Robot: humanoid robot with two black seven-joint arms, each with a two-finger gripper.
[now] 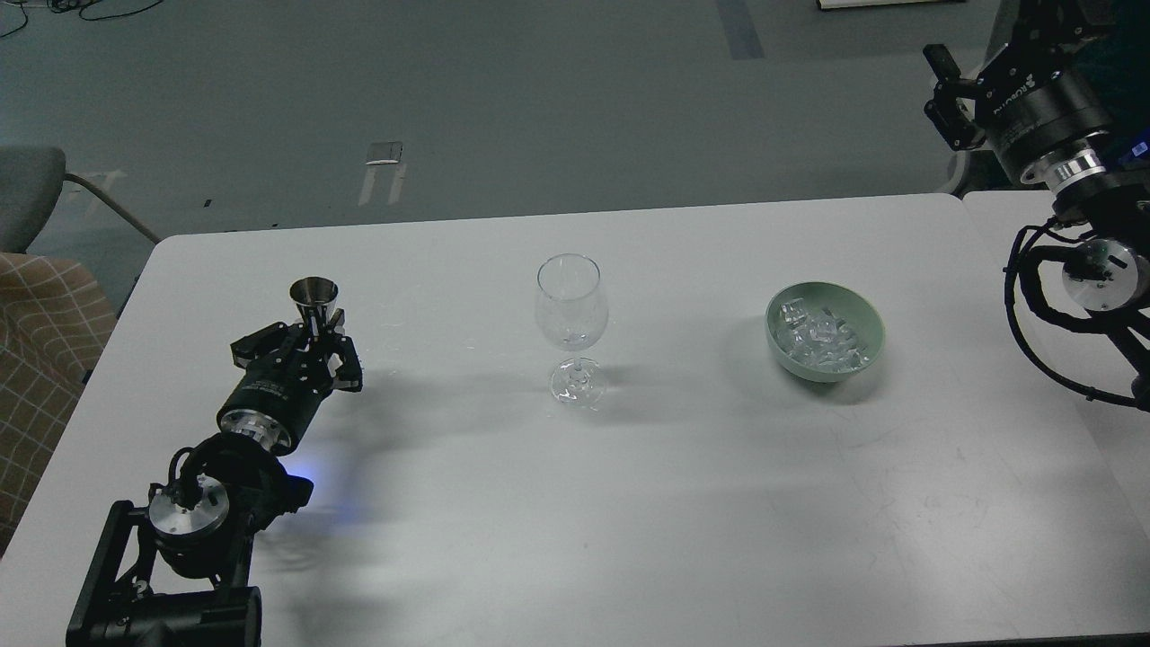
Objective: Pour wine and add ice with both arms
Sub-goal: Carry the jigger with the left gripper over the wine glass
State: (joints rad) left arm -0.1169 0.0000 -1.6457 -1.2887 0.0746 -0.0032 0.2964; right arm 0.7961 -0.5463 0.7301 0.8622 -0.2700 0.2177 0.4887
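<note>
- Head view: left gripper [314, 344] clamps a steel jigger [314, 304] near the table's [449, 503] left edge.
- Right gripper [943, 90], beyond the far right corner; finger spacing unclear.
- Ice [822, 340] fills a green bowl [867, 334], right of the central wine glass [571, 314].

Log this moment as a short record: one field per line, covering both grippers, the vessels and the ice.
left gripper: closed around the stem of a metal jigger, upright above the table
right gripper: raised beyond the table's far right corner, holding nothing visible
wine glass: upright, mid-table, looks empty
bowl: green, right of the glass
ice: clear cubes inside the bowl
</note>
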